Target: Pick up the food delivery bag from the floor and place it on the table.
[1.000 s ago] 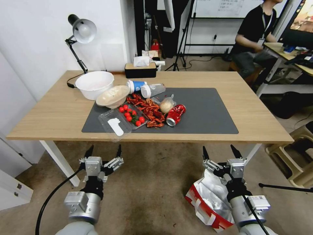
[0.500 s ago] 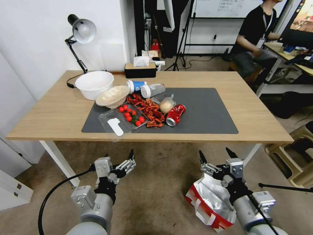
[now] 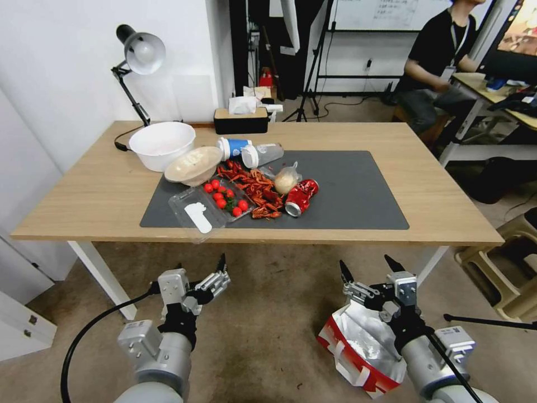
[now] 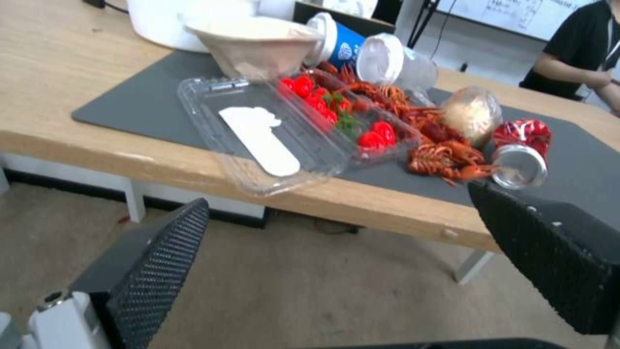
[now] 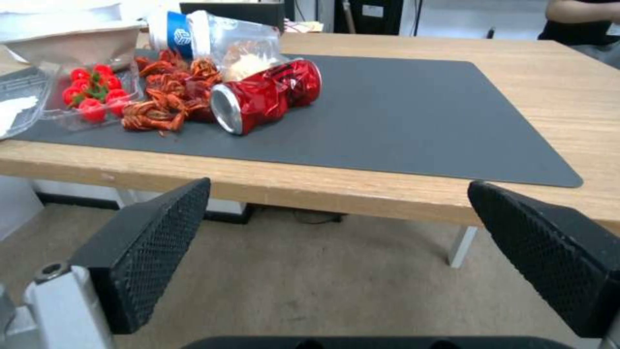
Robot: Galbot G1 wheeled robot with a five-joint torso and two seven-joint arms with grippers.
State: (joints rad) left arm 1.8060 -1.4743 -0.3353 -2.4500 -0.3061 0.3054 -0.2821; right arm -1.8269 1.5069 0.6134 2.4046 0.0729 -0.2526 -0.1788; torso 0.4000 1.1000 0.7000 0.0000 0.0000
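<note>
Bare floor [image 3: 263,324] bears the unlabelled food delivery bag [image 3: 358,347]; both hands spread wide.

A crushed red can [image 3: 301,196] lies beside crayfish [image 3: 254,190], cherry tomatoes [image 3: 225,197] and 2 bowls [image 3: 173,152].

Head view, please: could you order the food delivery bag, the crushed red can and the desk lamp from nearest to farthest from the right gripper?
1. Food delivery bag: on the floor, just beneath the open right gripper.
2. Crushed red can: lying on the table's dark mat, up and to the left.
3. Desk lamp: at the table's far left corner.
</note>
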